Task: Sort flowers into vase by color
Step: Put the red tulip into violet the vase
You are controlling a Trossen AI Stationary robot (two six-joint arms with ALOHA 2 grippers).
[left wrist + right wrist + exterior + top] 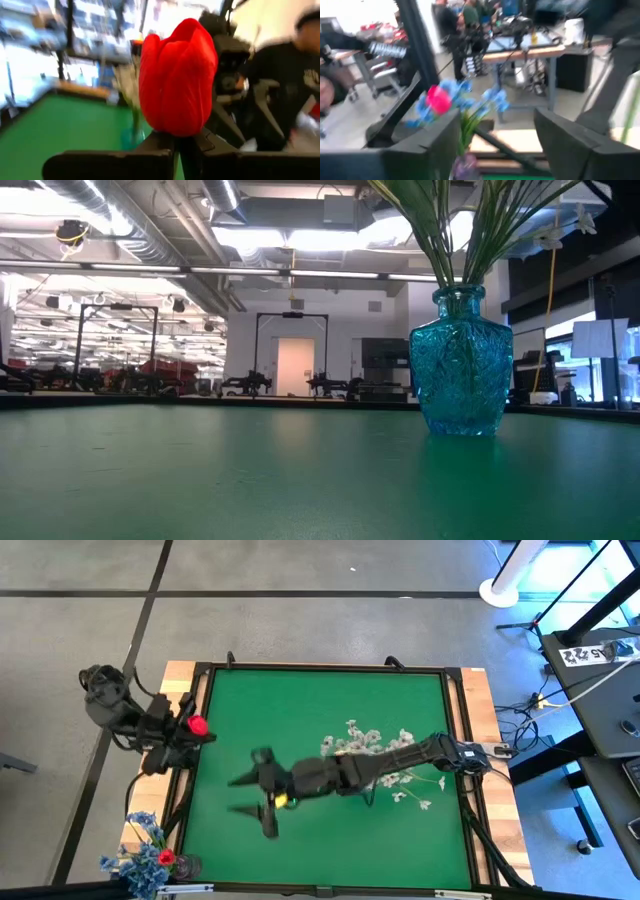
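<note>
Tulips and sprays are spread over several places at this moment. One red tulip [177, 82] stands just above the left gripper [182, 142], whose jaws are closed tight on its stem right under the head, out past the bench's [300, 730] left edge. White blossom sprays [385, 745] stand in a vase on the green bench behind the right gripper [262, 795], partly under that arm. The right jaws are spread wide with nothing between them; a small yellow part of the gripper shows just behind them, close to the wrist. Ahead of those jaws, at the bench's near left corner, a vase [183, 866] holds blue blossoms [135, 855] and a red head [166, 858]. Their blue glass vase [461, 365] with green stems [450, 230] shows in the low view. These flowers look light and springy, with thin stems that would bend and slip, and soft heads that would crush. Judging by this, the stem just below the head is the safest place to grip, firmly but gently. The tiny white blossoms seem likely to snag or shed if pinched, so their stalks are the better hold.
</note>
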